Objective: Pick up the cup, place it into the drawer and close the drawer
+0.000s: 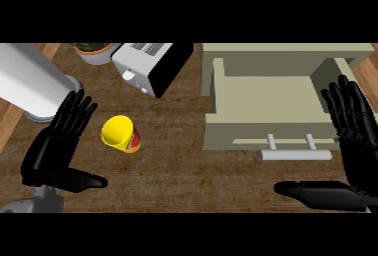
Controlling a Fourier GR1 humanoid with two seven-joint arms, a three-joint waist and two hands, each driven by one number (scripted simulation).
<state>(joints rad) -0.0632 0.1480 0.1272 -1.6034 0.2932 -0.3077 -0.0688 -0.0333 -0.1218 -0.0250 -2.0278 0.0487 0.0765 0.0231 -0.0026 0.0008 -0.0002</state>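
Both my hands are out flat, fingers straight, holding nothing. My left hand [55, 142] sits at the left of the counter [184, 175], thumb sticking out toward the middle. My right hand [354, 130] is at the right edge, beside the drawer [262, 107].

The cup [121, 133], yellow with a red and green band low on its side, stands on the counter upright, mouth facing up toward me. It's just right of my left fingers, not touching. Nothing picked up yet.

The drawer is pulled open, the inside looks bare, handle [294, 152] facing me. It's well right of the cup.

Risks, as I judge them:
- The left hand is closest, so it likely grabs. Coming in sideways with straight fingers could knock the cup over and send it rolling.
- A toaster [151, 65] stands behind and slightly right of the cup, a white cylinder [33, 82] behind and left of it, with a plant pot [94, 51] at the far edge. A wide swing could clip them.
- Carrying across to the drawer, the cup could catch the drawer's left wall if it's held too low.
- My right hand is by the drawer's right side; closing with it there could pinch or block.
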